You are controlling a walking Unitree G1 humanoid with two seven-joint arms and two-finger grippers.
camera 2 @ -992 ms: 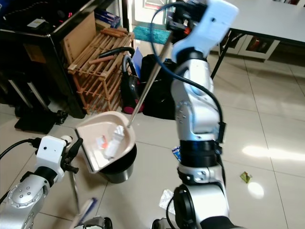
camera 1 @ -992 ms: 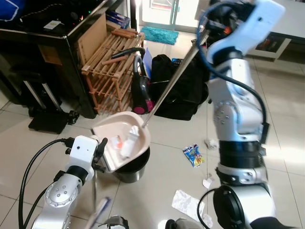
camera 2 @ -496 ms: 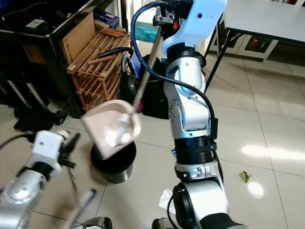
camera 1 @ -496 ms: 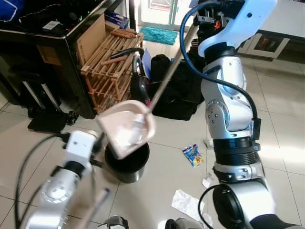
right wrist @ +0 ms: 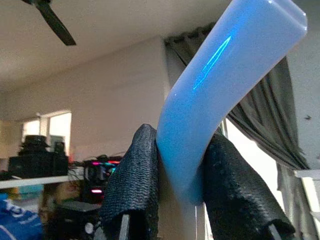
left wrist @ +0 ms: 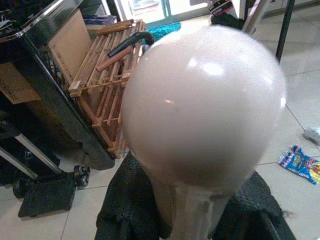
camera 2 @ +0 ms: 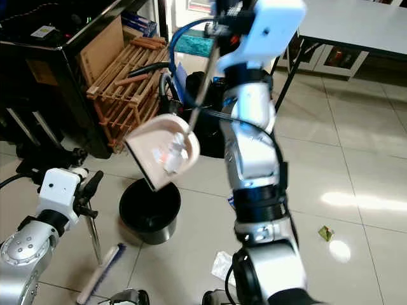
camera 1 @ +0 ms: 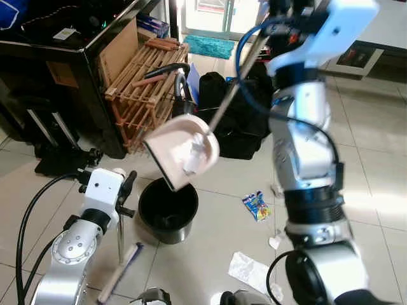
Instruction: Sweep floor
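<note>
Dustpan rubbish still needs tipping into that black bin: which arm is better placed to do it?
Probably the right: its tool grips the long handle, with the dustpan tilted above the bin. The left tool holds the brush.

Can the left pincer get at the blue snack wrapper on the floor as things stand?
Probably not. The left pincer is shut on the brush handle, and the black bin stands between it and the blue snack wrapper, which lies near the right arm's side.

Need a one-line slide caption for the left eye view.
Right gripper holds the dustpan tilted above the black bin; left gripper holds the brush; wrappers on the tiles.
</note>
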